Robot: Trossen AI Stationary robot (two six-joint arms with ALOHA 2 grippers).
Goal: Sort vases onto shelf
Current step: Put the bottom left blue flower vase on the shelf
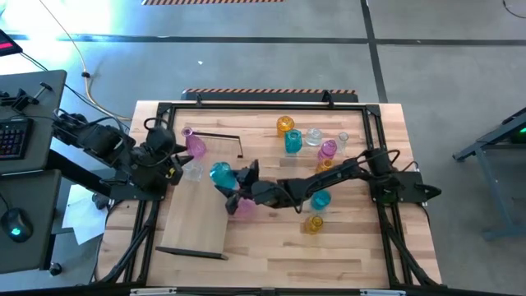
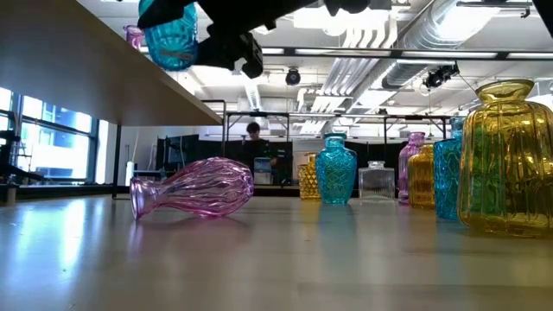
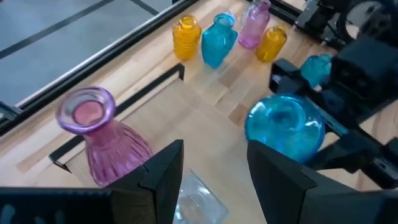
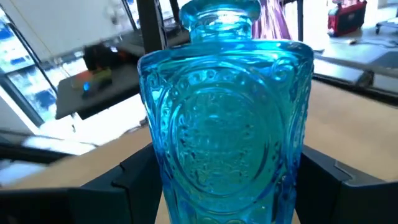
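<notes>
While embossed teal glass bottle (image 4: 227, 124) is pinched between right jaws (image 1: 233, 187), it is held above near-right edge of long light-wood shelf board (image 1: 196, 218), clear of surface in low view. Left jaws (image 3: 211, 180) spread, nothing gripped, poised over shelf's far end between upright pink ribbed glass vase (image 3: 102, 140) and held bottle; small clear glass vase (image 3: 199, 199) seen just below them. Second pink fluted vase (image 2: 194, 188) lies on side on table. Amber, teal, pink, clear vases (image 1: 311, 138) grouped at table's far right.
</notes>
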